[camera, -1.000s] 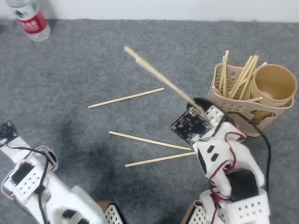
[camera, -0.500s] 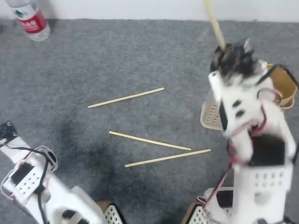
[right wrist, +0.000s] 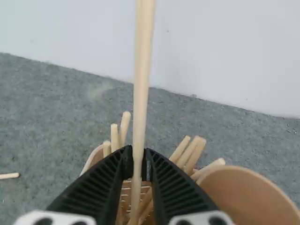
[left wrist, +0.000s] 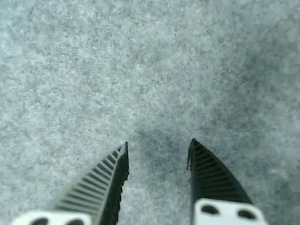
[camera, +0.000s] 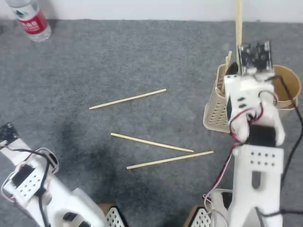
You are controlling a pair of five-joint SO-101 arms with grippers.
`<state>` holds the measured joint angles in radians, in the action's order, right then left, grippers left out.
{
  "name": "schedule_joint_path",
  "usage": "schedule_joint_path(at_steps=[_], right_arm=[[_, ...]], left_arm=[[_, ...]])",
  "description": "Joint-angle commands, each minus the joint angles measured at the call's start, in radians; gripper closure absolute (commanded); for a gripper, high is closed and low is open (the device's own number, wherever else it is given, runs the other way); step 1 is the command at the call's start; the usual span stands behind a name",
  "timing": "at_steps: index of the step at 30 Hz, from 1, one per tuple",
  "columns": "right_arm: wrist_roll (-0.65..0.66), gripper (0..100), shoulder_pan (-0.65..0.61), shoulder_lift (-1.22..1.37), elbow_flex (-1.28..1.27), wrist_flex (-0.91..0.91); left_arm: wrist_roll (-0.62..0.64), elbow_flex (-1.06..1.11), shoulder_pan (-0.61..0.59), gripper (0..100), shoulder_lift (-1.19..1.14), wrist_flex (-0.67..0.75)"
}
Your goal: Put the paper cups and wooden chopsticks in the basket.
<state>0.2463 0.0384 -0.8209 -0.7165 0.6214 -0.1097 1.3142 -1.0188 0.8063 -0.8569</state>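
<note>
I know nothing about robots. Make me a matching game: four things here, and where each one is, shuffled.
Things:
1 water bottle
2 paper cups
3 raised chopstick
4 left hand

Places:
A in the basket
B gripped by the right hand
C open above bare carpet
D at the carpet's far edge, by the wall

Pairs: 1-D, 2-A, 3-B, 4-C

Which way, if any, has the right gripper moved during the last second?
Yes. The right gripper, holding a chopstick, has moved from left of the basket to above it.
</note>
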Motion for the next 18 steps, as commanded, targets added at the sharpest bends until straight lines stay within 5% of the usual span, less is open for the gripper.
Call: schedule_joint_path(at_steps=[1,6,11,18], right_arm=[[-0.040,99.0,-0.016,-0.151,-0.158,-0.156],[-0.041,96.2,-0.042,-0.265,-0.281,-0.188],[-0.035,74.4,-0.039,-0.334,-0.282,-0.113],[-0.041,81.4,-0.044,-0.404,-0.233,-0.030]], left_arm=[[0.002,-0.004,0.005,80,0.014,0.018],[0.002,-0.004,0.005,80,0.014,0.018],[0.002,-0.004,0.008,80,0.014,0.018],[0.002,-0.004,0.003,80,0.014,0.017]])
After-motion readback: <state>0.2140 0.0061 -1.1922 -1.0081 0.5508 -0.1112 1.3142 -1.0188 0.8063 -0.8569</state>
